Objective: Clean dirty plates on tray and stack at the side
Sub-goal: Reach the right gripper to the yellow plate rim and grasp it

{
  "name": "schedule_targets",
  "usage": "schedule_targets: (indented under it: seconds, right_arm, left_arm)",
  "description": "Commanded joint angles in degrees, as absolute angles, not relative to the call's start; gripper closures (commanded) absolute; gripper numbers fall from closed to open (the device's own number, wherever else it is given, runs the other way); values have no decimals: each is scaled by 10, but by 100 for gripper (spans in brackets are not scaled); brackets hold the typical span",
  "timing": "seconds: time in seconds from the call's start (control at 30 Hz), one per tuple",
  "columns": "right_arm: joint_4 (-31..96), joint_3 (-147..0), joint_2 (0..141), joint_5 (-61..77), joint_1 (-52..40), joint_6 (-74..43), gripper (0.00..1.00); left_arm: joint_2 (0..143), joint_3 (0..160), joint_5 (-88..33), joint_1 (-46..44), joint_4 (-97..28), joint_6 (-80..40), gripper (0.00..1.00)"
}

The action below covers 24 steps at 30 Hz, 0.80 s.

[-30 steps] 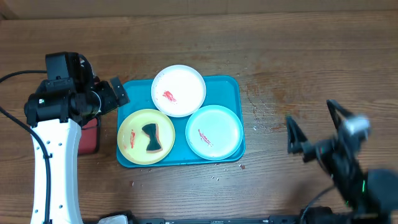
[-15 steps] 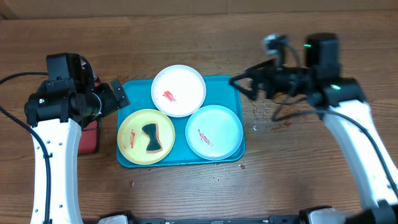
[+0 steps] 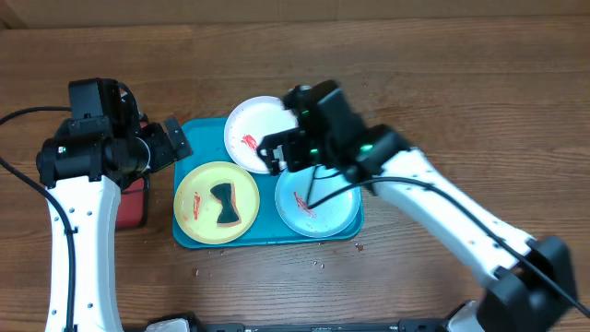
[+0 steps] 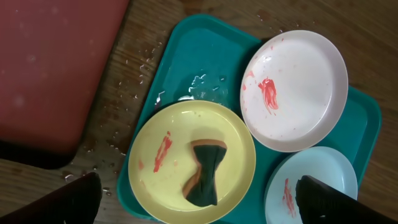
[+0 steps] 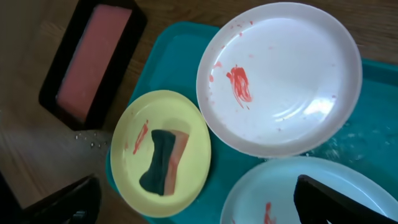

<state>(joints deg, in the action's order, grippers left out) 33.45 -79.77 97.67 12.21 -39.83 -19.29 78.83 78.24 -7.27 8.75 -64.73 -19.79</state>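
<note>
Three dirty plates (image 3: 332, 205) lie on the tray (image 3: 343, 124), and my right gripper (image 3: 277, 152), spread wide and empty, hangs over the near rim of the white plate (image 3: 253, 120), so the sponge (image 3: 222, 203) sits leftward on the yellow-green plate (image 3: 241, 183), lengthwise toward me, about equally near my open left gripper (image 3: 175, 140).

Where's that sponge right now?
In the overhead view, the sponge lies on the yellow-green plate at the left end of the tray, with the mint plate to its right.
</note>
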Motion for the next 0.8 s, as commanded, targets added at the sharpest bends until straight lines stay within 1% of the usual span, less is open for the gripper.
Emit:
schedule_targets:
  seconds: [0.0,0.03,0.07,0.1,0.17,0.23,0.3,0.4,0.47,0.77]
  right_arm:
    - [301,-814,1026,69,-422,-210,0]
    - [287,-814,1042,71,-428,-210,4]
    - [276,-814,1056,70,-433,-210,12]
    - [263,-814,1072,71,-438,-211,28]
    - [251,-814,1094,73,-445,-211,42]
    - [247,-814,1114,73,-452,-211,46]
    - [249,-814,1124,70,-454,-221,47]
    - [254,-814,1136,70,-454,-255,57]
    - [254,-814,1150,71,-455,-261,60]
    - [260,-814,1191,117,-460,-286,63]
  left_arm:
    - [791,781,-72,89,-646,-210,0]
    - [791,781,-71,89,-648,-210,0]
    - [791,781,-72,89,-648,-210,0]
    - [791,781,-71,89,-649,-210,0]
    - [791,781,-71,89,-649,-210,0]
    - [791,781,-71,89,-649,-210,0]
    - [791,781,-71,89,-649,-210,0]
    - [791,781,-71,89,-649,-210,0]
    - [791,781,-71,89,-649,-210,0]
    - [791,781,-71,89,-653,-210,0]
